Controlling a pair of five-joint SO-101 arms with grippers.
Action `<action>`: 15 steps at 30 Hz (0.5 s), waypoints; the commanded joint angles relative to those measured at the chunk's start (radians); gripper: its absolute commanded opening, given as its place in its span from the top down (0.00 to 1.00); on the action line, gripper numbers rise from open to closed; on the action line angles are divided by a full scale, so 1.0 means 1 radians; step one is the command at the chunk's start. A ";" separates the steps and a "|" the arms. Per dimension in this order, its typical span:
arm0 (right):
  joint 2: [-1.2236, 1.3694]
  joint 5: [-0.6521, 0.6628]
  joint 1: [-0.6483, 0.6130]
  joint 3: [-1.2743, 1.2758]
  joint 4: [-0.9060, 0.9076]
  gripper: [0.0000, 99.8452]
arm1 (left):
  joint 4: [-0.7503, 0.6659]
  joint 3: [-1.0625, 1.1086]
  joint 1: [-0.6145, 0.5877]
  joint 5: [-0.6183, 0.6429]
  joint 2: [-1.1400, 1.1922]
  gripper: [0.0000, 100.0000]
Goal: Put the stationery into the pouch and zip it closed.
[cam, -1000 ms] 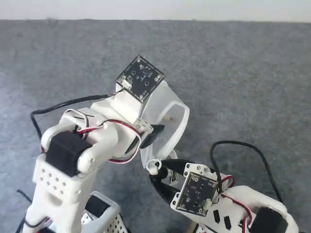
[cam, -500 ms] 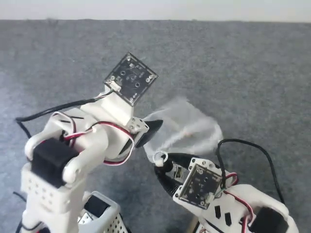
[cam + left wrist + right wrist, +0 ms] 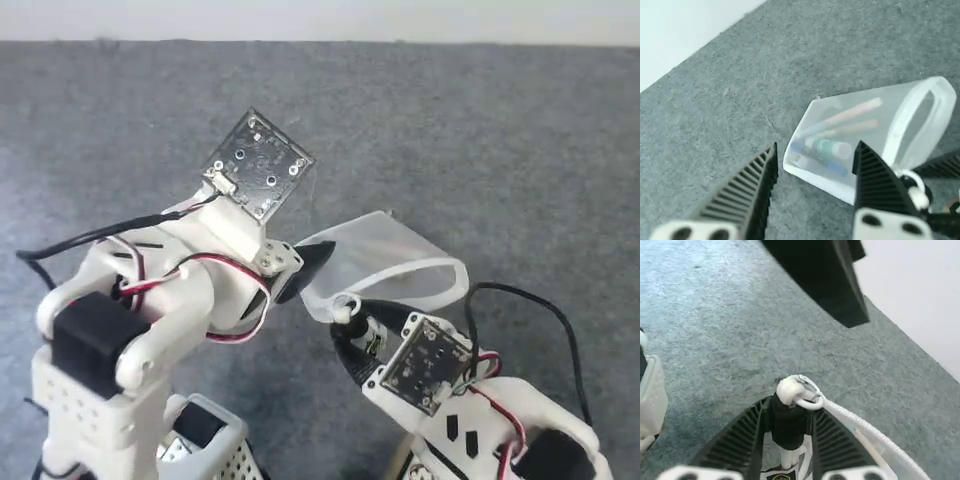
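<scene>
Already loaded, the soft translucent pouch [image 3: 865,125] shows slim stationery [image 3: 840,131] through its frosted wall. Its long axis runs from the right pincer [image 3: 790,410], clamped on the white ring zip pull [image 3: 795,389] at the gaping mouth, to the closed end just below the left pincer [image 3: 816,147], whose ribbed black jaws stand apart over grey felt [image 3: 500,130].

Stationery [image 3: 840,131] inside pouch [image 3: 890,132] blurs through its cloudy wall, slim pens or pencils and a thicker tube still tellable; in high view left arm [image 3: 120,340] and right arm [image 3: 500,420] run off lower edge, the left one covering most of left end effector [image 3: 303,272].
</scene>
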 commanded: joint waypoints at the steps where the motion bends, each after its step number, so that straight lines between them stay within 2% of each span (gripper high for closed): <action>1: -0.001 -0.011 0.022 -0.031 -0.027 0.99 | 0.037 0.002 -0.006 -0.008 -0.120 0.77; 8: -0.001 -0.043 0.022 -0.043 -0.027 0.99 | 0.035 0.191 0.000 -0.037 -0.233 0.76; 12: -0.002 -0.044 0.024 -0.054 -0.021 0.99 | 0.035 0.280 0.002 -0.044 -0.295 0.67; 15: -0.030 -0.038 0.044 -0.054 -0.022 0.99 | 0.029 0.335 0.002 -0.094 -0.339 0.66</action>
